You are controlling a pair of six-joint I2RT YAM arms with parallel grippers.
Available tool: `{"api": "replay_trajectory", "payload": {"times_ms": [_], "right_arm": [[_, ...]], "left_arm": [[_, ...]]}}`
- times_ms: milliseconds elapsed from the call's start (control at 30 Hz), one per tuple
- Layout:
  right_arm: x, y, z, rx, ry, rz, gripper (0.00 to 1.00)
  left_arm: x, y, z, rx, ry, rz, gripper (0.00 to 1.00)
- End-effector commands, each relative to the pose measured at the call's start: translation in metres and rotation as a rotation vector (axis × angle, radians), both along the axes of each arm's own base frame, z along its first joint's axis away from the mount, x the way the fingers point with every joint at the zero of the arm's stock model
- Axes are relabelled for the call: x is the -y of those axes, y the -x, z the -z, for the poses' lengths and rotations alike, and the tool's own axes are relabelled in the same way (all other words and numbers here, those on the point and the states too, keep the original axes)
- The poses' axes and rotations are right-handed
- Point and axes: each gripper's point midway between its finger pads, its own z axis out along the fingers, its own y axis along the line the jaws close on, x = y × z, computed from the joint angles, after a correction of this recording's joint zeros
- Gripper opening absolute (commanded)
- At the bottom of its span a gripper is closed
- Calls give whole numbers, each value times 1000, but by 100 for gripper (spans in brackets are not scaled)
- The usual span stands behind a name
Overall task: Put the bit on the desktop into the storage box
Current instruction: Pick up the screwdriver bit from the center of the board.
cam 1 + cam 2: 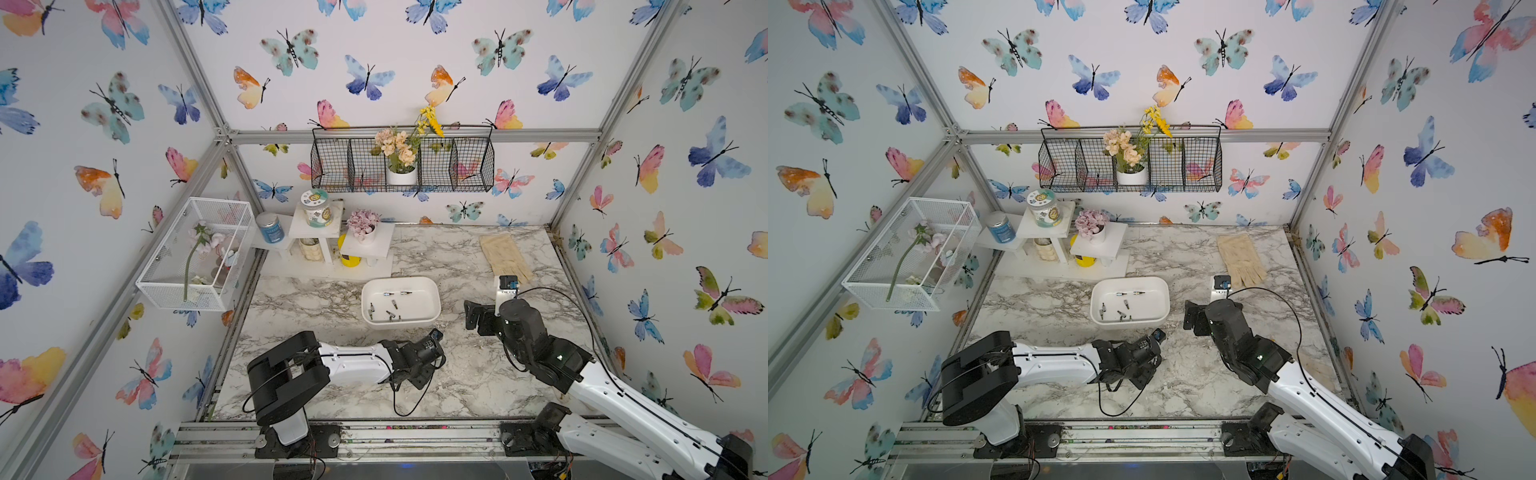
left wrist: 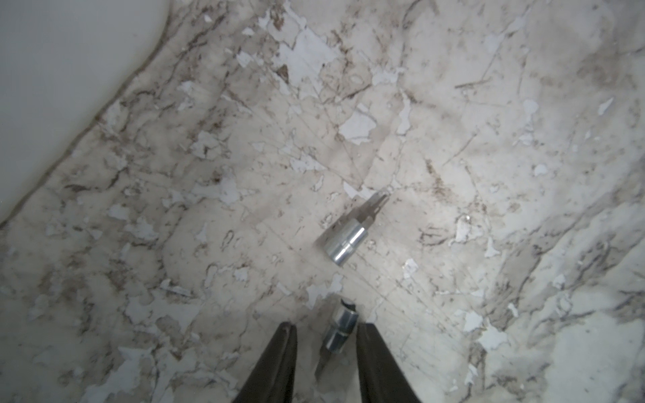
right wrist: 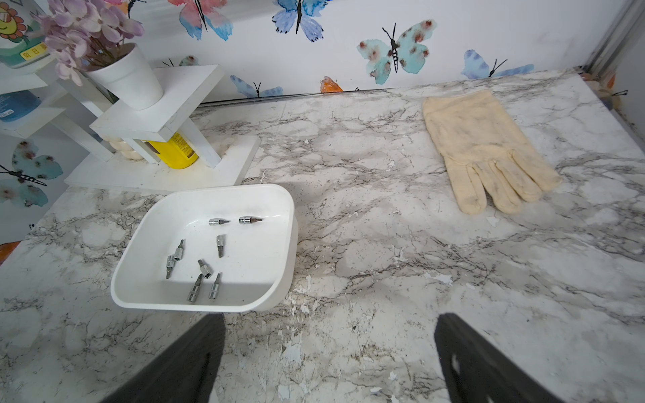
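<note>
The left pincer is down at the counter with its two dark fingers a little apart and a bit lying between them. One finger is against the bit's side and a narrow gap shows at the other, so the jaws are not clamped on it. This bit lies flat on the counter, with its socket end pointing away from the pincer. A second bit lies on the counter just beyond the fingertips, apart from the first, its driver tip pointing away. A rounded corner of the storage box shows near them.

In both top views the left wrist hides these two bits. It sits low over the counter just on the near side of the box's near right corner. The storage box stands around the middle of the counter, slightly left. Several loose bits are scattered on its floor.

The right pincer is just right of the box, its fingers spread wide apart with only bare counter between them. A cream glove lies flat at the far right of the counter, well apart from the box. A white stepped stand with a pot of lilac flowers occupies the far left.
</note>
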Motion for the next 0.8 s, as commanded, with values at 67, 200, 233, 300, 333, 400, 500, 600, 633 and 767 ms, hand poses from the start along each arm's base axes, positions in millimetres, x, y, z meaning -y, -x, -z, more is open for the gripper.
{"api": "replay_trajectory", "payload": {"times_ms": [67, 200, 233, 300, 333, 400, 500, 600, 633, 767], "right_arm": [[5, -1, 2, 10, 9, 21, 99], [5, -1, 3, 8, 9, 19, 99], [5, -1, 3, 7, 9, 20, 99], [5, 0, 4, 5, 10, 20, 99], [5, 0, 5, 3, 12, 19, 99], [6, 1, 6, -3, 11, 19, 99], [6, 2, 7, -10, 6, 18, 99], [6, 4, 8, -13, 1, 17, 99], [7, 4, 9, -14, 0, 17, 99], [6, 6, 13, -25, -2, 9, 99]], "left_arm": [[-3, 1, 5, 3, -34, 3, 29], [-4, 1, 9, 0, -42, 0, 22], [-4, 1, 9, -1, -45, -2, 22], [-4, 1, 11, -3, -47, -5, 20], [-5, 1, 11, -2, -49, -6, 19], [-5, 1, 11, -1, -49, -7, 18], [-6, 0, 11, 2, -53, -16, 16], [-7, -1, 11, 4, -56, -23, 13], [-8, -1, 10, 7, -56, -26, 13], [-10, -3, 5, 18, -48, -48, 10]]}}
